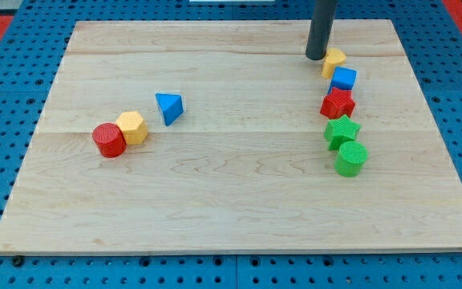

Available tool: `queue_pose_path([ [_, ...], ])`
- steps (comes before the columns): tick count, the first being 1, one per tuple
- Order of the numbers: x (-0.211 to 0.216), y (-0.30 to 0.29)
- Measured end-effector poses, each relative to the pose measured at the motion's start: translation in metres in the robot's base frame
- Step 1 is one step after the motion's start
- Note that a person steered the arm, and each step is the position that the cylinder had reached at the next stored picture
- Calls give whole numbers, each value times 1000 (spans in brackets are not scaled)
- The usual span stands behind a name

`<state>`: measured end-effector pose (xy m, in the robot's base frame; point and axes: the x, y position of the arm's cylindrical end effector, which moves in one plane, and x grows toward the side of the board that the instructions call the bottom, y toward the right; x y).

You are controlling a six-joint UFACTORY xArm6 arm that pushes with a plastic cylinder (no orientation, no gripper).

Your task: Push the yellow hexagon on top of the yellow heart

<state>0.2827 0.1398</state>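
The yellow hexagon point(133, 127) lies at the view's left on the wooden board point(239, 201), touching a red cylinder point(109, 140) on its lower left. The yellow heart point(334, 61) lies at the view's upper right, at the top of a column of blocks. My tip point(316, 57) rests on the board just left of the yellow heart, touching or nearly touching it, far from the hexagon.
A blue triangle point(169, 107) lies right of the hexagon. Below the heart run a blue cube point(344, 79), a red star-like block point(337, 103), a green star point(342, 130) and a green cylinder point(350, 158). Blue pegboard surrounds the board.
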Motion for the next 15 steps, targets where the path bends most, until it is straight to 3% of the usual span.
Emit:
queue_pose_path([
  [1,-1,10],
  [2,-41,-58],
  [3,-39,-157],
  [4,-11,-282],
  [5,77,-351],
  [6,164,-362],
  [7,180,-321],
  [8,164,-289],
  [13,61,-100],
  [15,21,-51],
])
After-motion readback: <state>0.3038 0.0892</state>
